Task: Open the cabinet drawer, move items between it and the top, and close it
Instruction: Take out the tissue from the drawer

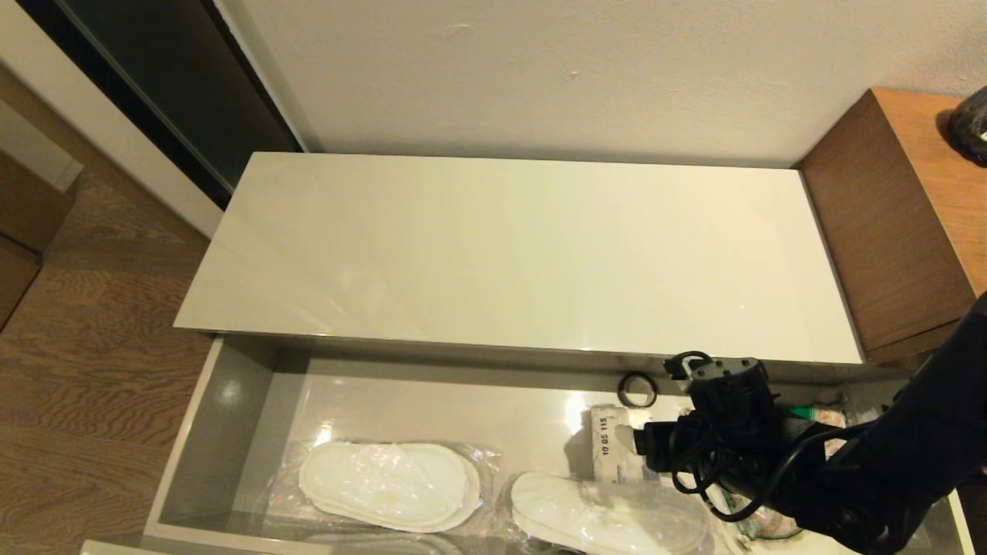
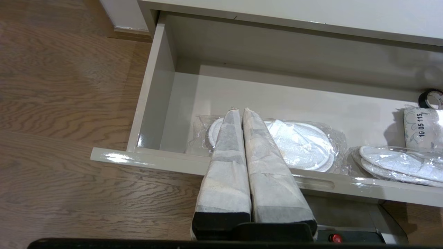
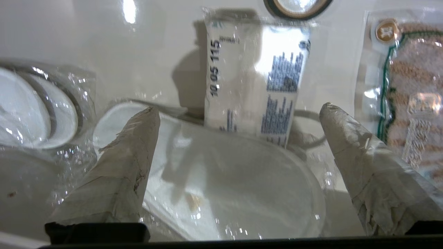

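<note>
snack bag: mostly hidden behind right arm | drawer: front cut off

tissue pack, side printed "10 05 115"

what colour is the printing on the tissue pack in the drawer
Dark blue on white tissue pack, clearest in the right wrist view.
</note>
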